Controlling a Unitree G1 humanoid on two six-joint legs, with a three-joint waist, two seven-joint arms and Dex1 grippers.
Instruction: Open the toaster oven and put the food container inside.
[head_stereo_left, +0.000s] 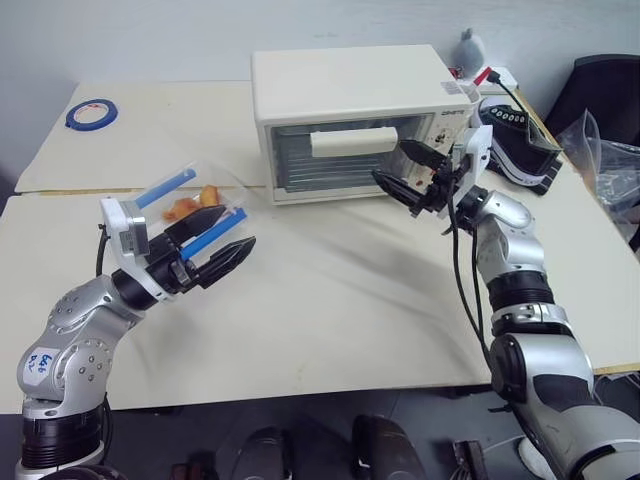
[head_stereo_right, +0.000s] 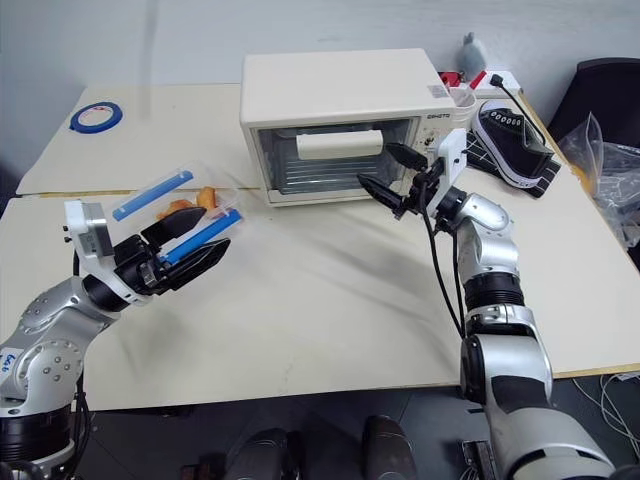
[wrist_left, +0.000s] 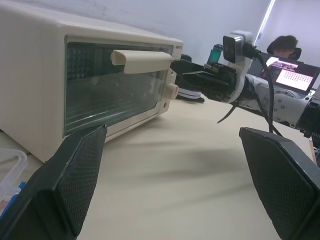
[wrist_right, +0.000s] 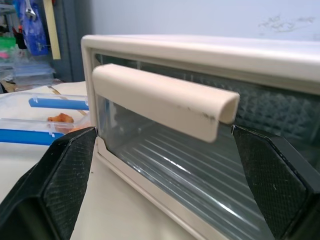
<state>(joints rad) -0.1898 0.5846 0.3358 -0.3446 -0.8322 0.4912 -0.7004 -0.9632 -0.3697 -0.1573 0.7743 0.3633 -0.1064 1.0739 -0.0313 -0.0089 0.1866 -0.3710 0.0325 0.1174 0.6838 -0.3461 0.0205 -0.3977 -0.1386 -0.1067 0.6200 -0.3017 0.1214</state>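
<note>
Reaching toward the closed toaster oven (head_stereo_left: 355, 120), the right tool (head_stereo_left: 405, 167) hangs with its 2 black fingers spread and nothing between them, just right of the door's front. The cream bar handle (wrist_right: 165, 102) lies just beyond and slightly left of it, its long axis running left to right across the top of the glass door; in the right wrist view the bar sits squarely between the 2 spread fingers, not yet touched. This arm is much the nearer to the handle, so the pull down looks like its job.

The left tool (head_stereo_left: 222, 245) is also released, held above the bench (head_stereo_left: 330, 300) at the near left, well apart from the oven. The food container (head_stereo_left: 195, 203) sits on the bench just beyond that tool, left of the oven: a clear box with 2 blue clips and orange pieces inside, its long side slanting toward the oven.
</note>
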